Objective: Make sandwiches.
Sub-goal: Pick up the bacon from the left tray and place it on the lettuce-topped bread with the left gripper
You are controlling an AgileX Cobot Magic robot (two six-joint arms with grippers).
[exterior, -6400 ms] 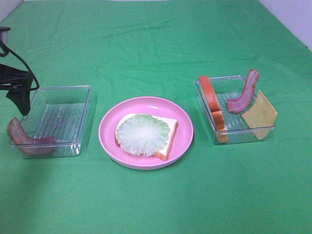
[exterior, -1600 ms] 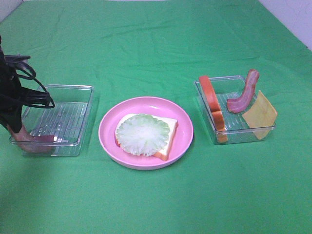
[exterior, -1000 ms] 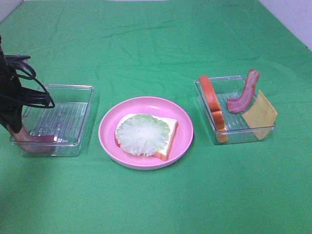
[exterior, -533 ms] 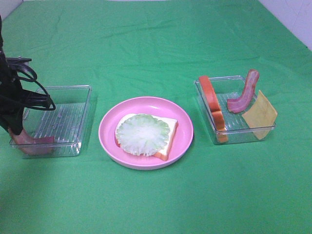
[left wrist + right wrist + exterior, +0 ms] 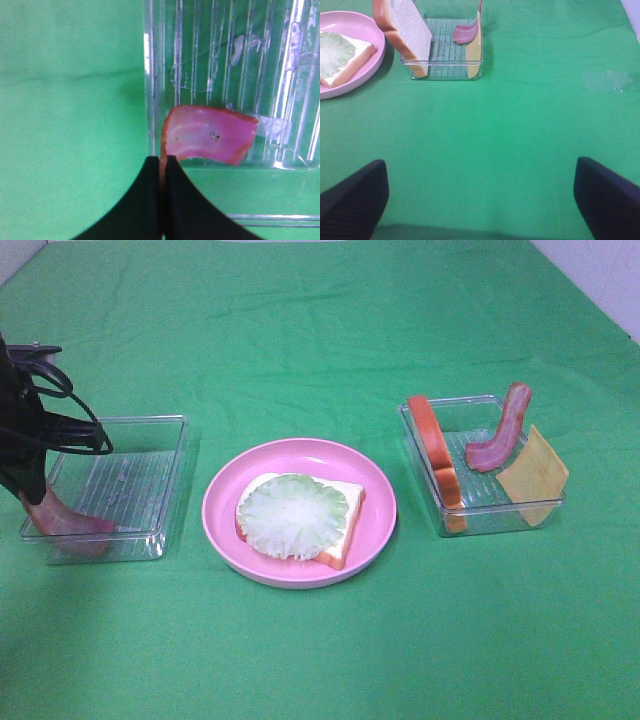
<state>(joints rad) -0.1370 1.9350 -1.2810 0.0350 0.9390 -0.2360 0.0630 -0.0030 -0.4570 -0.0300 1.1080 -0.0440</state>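
Bacon strip [image 5: 68, 522] lies at the lower-left corner of the clear tray [image 5: 180, 470] at frame left, its end pinched by the left tool [image 5: 163, 164]. Lettuce [image 5: 293, 515] tops bread [image 5: 352, 505] on the pink plate [image 5: 222, 502] at centre. Right tool [image 5: 477, 167] stands spread wide above the green counter [image 5: 320, 340].

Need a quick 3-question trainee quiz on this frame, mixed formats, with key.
1. True or false: the left gripper has its jaws shut on a pinkish-red bacon strip.
2. What lies topmost on the pink round plate? A) fried egg B) pale green lettuce leaf C) tomato slice
3. Name the yellow item at the clear plastic right tray, next to the second bacon strip.
Key: 1 true. 2 B. 3 yellow cheese square.
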